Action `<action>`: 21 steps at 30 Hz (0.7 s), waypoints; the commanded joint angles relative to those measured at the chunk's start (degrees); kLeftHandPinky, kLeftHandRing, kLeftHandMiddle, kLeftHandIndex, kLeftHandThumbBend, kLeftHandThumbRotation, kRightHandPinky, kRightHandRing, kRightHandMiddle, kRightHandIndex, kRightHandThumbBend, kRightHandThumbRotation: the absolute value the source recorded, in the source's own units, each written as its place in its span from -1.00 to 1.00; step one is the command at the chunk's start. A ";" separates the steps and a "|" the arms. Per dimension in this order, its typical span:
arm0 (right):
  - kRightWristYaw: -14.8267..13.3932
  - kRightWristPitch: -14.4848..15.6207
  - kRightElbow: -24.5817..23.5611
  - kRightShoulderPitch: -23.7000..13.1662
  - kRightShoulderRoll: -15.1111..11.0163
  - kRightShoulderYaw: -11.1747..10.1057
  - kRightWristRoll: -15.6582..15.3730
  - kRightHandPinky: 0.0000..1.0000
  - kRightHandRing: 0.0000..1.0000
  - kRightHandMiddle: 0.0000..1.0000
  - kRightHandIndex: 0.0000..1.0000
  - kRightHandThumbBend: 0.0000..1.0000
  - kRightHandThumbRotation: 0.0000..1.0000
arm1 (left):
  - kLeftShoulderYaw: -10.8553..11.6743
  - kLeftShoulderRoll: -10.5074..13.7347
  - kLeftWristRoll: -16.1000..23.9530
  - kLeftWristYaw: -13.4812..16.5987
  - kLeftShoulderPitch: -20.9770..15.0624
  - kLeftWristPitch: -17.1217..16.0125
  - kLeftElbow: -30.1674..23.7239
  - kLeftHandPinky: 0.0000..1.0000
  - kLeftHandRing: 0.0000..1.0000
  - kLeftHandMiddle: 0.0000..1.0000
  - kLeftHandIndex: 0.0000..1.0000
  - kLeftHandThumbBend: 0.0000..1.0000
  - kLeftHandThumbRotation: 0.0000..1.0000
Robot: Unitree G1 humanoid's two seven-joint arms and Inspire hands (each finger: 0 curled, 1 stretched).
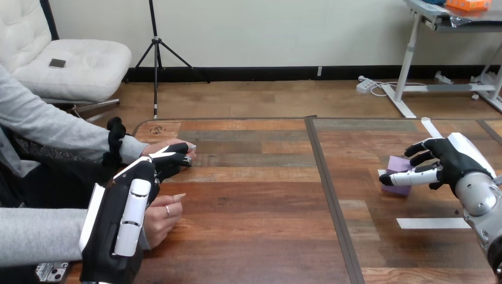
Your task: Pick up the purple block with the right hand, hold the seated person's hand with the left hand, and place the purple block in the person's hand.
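Observation:
The purple block (396, 166) sits on the table's right half. My right hand (456, 158) is just right of it and open, its thumb (392, 177) stretched out along the block's near side. At the left, my left hand (133, 204) reaches up to the person's hand (149, 148) in the grey sleeve. Its fingers (173, 158) are curled round that hand, hiding most of it.
The person's other hand (161, 218) rests loosely closed on the table against my left hand's right side. White tape strips (432, 223) lie near the block on the wooden table (266, 201). A dark seam (331, 195) runs down the table's middle.

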 commanded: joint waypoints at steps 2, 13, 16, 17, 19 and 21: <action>0.96 -1.45 -1.76 -0.78 -0.31 0.88 -0.37 0.00 0.27 0.42 0.42 0.88 -0.47 | 0.46 -0.02 -0.36 0.12 -2.80 -1.43 -0.32 0.64 0.70 0.58 0.19 -0.04 1.00; 1.80 -4.12 -3.85 0.15 -1.66 1.02 -0.48 0.02 0.26 0.39 0.41 0.92 -0.41 | 0.23 0.17 -0.76 -0.43 -2.78 -0.89 -0.50 0.64 0.70 0.59 0.19 -0.03 1.00; 1.93 -4.58 -4.49 0.45 -1.98 0.98 -0.50 0.03 0.26 0.39 0.41 0.92 -0.40 | 0.24 0.04 -0.77 -0.41 -2.84 -0.99 -0.32 0.64 0.70 0.59 0.18 -0.03 1.00; 1.98 -4.78 -4.74 0.60 -2.07 0.90 -0.42 0.00 0.24 0.37 0.41 0.92 -0.40 | 0.24 0.01 -0.76 -0.40 -2.85 -1.00 -0.27 0.64 0.70 0.59 0.18 -0.02 1.00; 2.26 -5.07 -5.33 0.90 -2.28 0.70 -0.19 -0.02 0.22 0.36 0.41 0.92 -0.40 | 0.24 -0.04 -0.59 -0.27 -2.85 -1.04 -0.24 0.64 0.70 0.59 0.18 -0.02 1.00; 2.58 -5.21 -5.84 1.16 -2.44 0.51 0.01 -0.02 0.22 0.36 0.41 0.92 -0.40 | 0.24 -0.09 -0.40 -0.12 -2.77 -1.07 -0.35 0.64 0.70 0.59 0.18 -0.02 1.00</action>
